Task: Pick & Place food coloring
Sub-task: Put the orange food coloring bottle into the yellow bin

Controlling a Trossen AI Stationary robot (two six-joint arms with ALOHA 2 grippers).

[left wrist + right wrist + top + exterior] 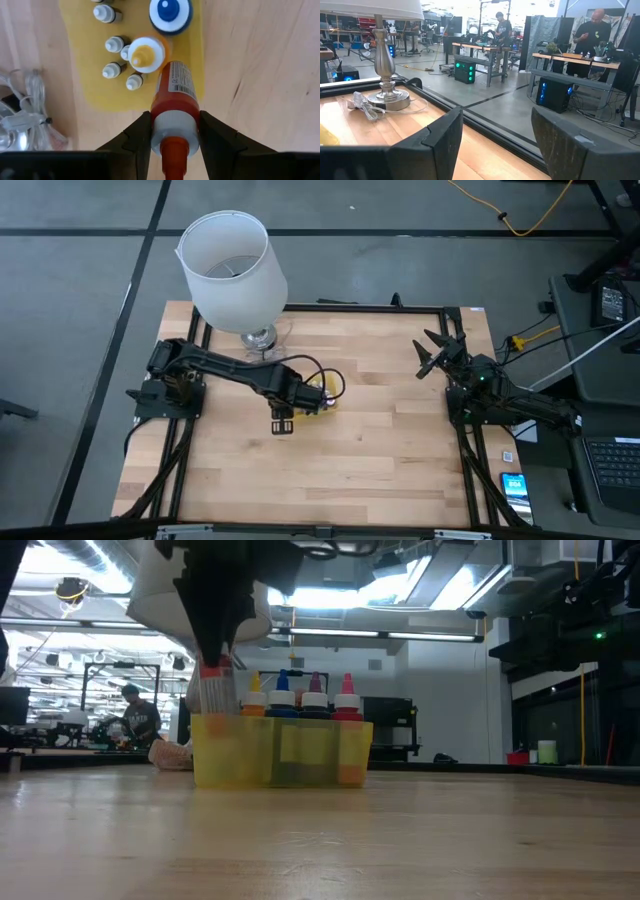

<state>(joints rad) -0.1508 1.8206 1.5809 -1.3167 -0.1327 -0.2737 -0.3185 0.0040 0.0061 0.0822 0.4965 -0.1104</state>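
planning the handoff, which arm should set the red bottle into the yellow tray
Left. The left claw is shut on the red-capped bottle and hangs right over the yellow tray, beside the bottles standing in it. The right claw is open and empty at the table's far right corner, well away from the tray.

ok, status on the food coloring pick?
Left gripper shut on red-capped food coloring bottle, over yellow tray. Right gripper open, idle at table's right edge. Other bottles crowd the tray; lamp behind.
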